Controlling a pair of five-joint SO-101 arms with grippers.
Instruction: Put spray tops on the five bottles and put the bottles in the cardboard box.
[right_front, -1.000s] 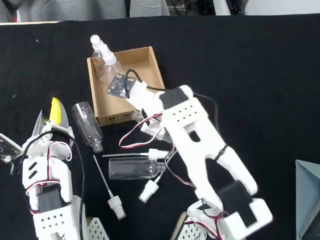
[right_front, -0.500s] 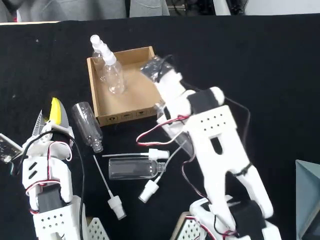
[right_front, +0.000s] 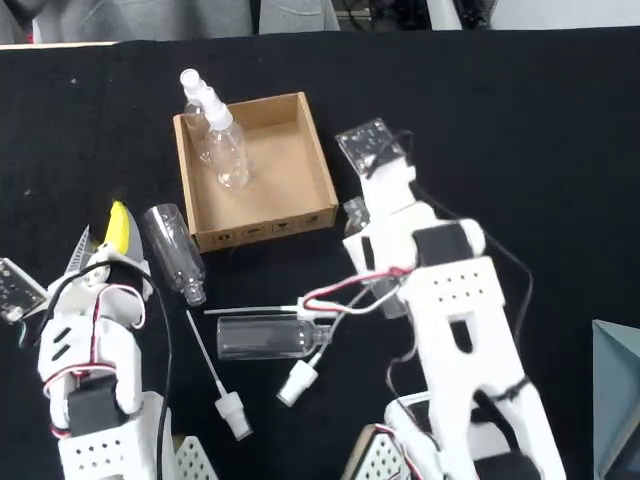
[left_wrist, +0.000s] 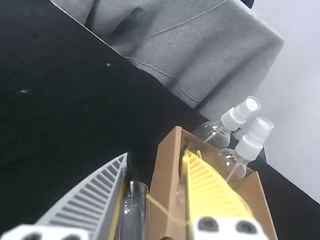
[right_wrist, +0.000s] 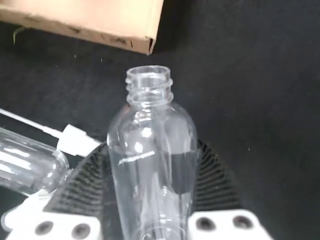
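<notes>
Right arm (right_front: 455, 300) has swung off the cardboard box (right_front: 300, 190) and now sits clear of its side; left arm has shifted only a little.

right gripper (right_wrist: 150, 167): jaws clamped on a clear open-necked bottle (right_wrist: 150, 150); ribbed pads (right_wrist: 87, 177) press its body from both sides; neck sticks out past the fingertips, no top on it; a box corner lies just ahead of the neck, not touching.

off to one side of these jaws I see a loose spray top (right_wrist: 75, 140) with its tube, just beside a lying bottle (right_wrist: 25, 165); from the high view that bottle (right_front: 265, 337) lies flat on the table, well apart from the box.

left gripper (left_wrist: 155, 157): jaws parted moderately, nothing held; the base of a second bare bottle (left_wrist: 132, 200) shows in the gap between the grey and yellow fingers, lying on the table below; box wall is straight ahead of the fingertips.

two capped bottles (left_wrist: 220, 132) stand beyond the yellow finger, in the box's far corner, touching each other.

two more spray tops (right_front: 232, 410) lie on the table between the arms' bases.
</notes>
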